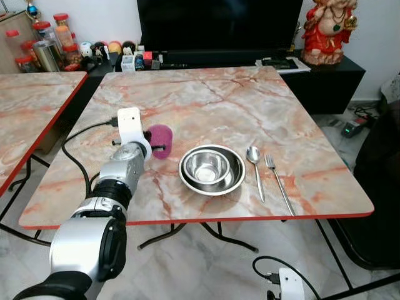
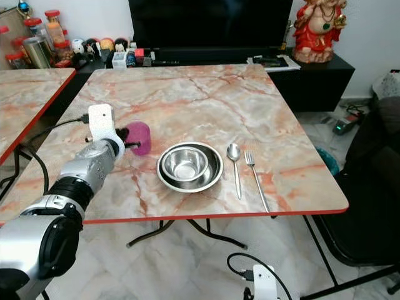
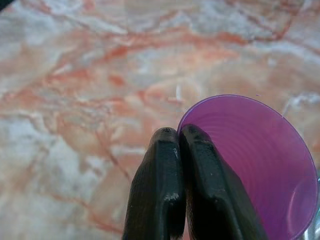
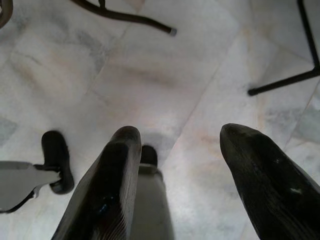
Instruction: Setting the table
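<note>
A purple plastic cup (image 1: 161, 139) is at the table's left part, just left of a steel bowl (image 1: 209, 165) that sits in a steel plate (image 1: 232, 183). My left gripper (image 3: 177, 136) is shut on the cup's rim (image 3: 250, 165), one finger inside and one outside. I cannot tell whether the cup rests on the marble table (image 1: 206, 94). A spoon (image 1: 255, 164) and a fork (image 1: 277, 181) lie side by side right of the plate. Below the table's front edge hangs my right gripper (image 4: 180, 132), open over the floor with nothing between its fingers.
A second marble table (image 1: 31, 106) stands at the left. Behind are a black TV (image 1: 219, 25) on a low cabinet, jars (image 1: 50, 44) and a red figurine (image 1: 328, 28). A dark chair (image 1: 381, 187) is at the right. Metal table legs (image 4: 125, 17) cross the floor.
</note>
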{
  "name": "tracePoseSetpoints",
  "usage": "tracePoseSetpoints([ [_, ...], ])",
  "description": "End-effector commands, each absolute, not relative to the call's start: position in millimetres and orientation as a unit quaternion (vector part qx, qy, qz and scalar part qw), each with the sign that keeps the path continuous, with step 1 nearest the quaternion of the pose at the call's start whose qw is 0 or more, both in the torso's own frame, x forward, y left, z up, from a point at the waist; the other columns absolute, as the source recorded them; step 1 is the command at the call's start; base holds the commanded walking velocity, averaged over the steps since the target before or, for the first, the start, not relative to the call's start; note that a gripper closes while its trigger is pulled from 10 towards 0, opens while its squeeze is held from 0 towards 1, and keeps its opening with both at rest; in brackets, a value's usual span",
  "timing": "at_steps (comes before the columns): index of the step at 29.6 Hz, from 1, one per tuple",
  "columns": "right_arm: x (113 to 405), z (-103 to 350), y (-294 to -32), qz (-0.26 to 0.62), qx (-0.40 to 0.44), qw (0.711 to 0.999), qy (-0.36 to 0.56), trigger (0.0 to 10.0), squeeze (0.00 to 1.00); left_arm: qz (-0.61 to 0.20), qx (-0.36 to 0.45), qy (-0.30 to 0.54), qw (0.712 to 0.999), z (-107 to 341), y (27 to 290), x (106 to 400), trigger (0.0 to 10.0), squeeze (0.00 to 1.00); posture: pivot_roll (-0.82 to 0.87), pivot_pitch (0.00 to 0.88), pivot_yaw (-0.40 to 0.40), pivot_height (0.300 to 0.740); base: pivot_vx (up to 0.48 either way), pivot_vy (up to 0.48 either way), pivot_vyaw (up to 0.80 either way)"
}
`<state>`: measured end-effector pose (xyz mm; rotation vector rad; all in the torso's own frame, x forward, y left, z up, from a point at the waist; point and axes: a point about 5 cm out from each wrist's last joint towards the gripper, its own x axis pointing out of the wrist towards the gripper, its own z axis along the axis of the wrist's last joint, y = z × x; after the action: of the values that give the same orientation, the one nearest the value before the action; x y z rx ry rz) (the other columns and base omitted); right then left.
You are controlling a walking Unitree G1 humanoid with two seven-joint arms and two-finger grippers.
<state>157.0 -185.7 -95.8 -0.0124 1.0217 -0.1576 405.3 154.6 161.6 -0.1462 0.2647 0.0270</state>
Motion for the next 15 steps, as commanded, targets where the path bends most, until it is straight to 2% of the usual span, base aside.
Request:
tracePoseSetpoints([
  [1,155.8,-96.4,-184.1,-0.083,0.003,0.869,0.488,10.0,0.00,0.016,-0.082,0.134,0.988,168.2,157.4,408.2,10.0,0.00,-0.03,0.000,0.058,0.740,0.000,0.000,0.00],
  [15,150.1,-98.8,-180.8,-0.090,0.009,0.866,0.492,10.0,0.00,0.023,-0.123,0.121,0.985,170.5,158.3,410.1,10.0,0.00,-0.03,0.000,0.076,0.740,0.000,0.000,0.00],
])
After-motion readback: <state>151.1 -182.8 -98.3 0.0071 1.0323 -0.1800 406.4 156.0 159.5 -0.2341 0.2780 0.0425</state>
